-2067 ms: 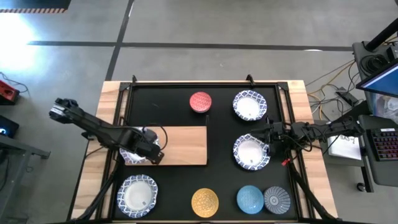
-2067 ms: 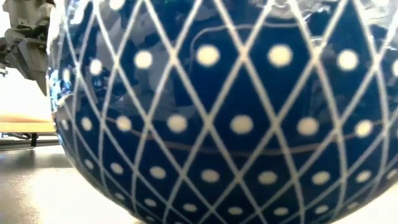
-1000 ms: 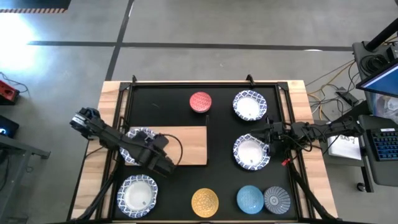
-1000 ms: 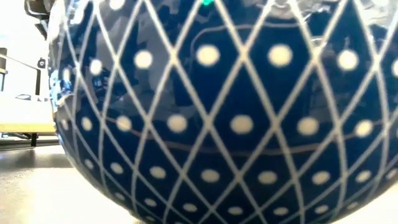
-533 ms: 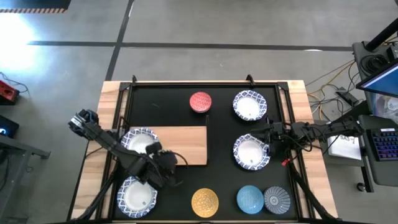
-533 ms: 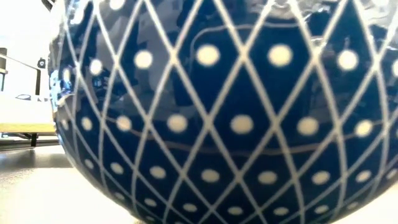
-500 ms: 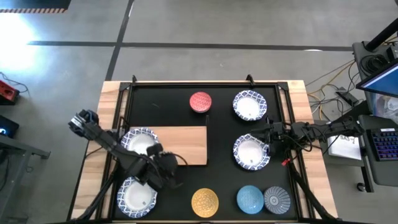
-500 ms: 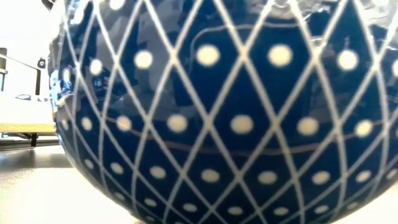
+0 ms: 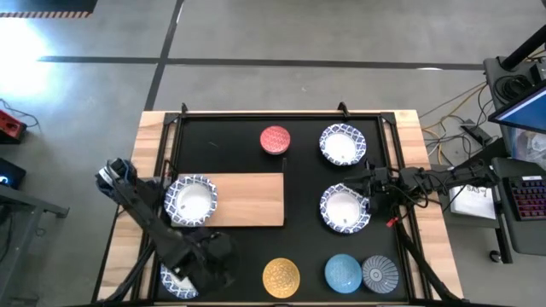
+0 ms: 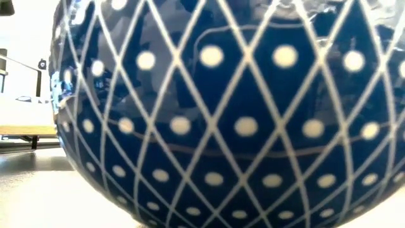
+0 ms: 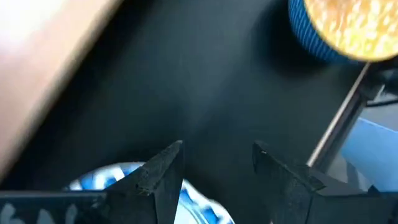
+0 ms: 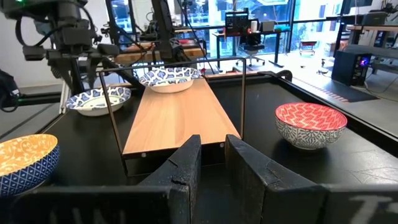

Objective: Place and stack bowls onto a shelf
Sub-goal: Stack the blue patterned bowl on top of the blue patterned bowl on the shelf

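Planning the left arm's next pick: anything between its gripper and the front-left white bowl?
Nothing visible. The left gripper, open, sits right over the white bowl, whose rim shows between its fingers in the wrist view.

Light-wood shelf (image 9: 247, 200), glossy bowls (image 9: 342, 144)

A grey concrete floor (image 9: 281, 43) crossed by dark lines fills the frame's upper half; a blue-lit monitor (image 9: 525, 107) sits at right. Large bright windows (image 12: 261, 12) span the room's far wall.
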You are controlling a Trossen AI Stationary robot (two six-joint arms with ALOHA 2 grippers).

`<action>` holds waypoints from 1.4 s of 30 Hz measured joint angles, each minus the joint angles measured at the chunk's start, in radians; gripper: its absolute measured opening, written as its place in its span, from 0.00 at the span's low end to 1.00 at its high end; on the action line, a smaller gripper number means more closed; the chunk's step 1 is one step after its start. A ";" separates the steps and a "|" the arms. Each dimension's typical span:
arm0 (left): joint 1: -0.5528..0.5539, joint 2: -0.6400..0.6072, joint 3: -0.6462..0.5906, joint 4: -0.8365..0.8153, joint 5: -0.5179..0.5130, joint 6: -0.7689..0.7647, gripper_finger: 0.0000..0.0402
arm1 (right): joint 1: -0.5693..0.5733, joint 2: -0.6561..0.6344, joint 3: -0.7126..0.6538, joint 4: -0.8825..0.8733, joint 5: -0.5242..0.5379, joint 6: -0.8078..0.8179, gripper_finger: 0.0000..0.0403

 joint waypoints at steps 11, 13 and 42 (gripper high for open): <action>-0.127 0.066 0.000 0.055 0.069 -0.329 0.48 | 0.000 0.000 0.000 0.000 0.000 0.000 0.16; -0.137 0.073 0.000 0.057 0.074 -0.354 0.50 | 0.000 0.000 0.000 0.000 0.000 0.001 0.16; -0.144 0.152 -0.005 0.049 0.164 -0.240 0.27 | 0.000 0.000 0.000 0.000 0.000 0.000 0.16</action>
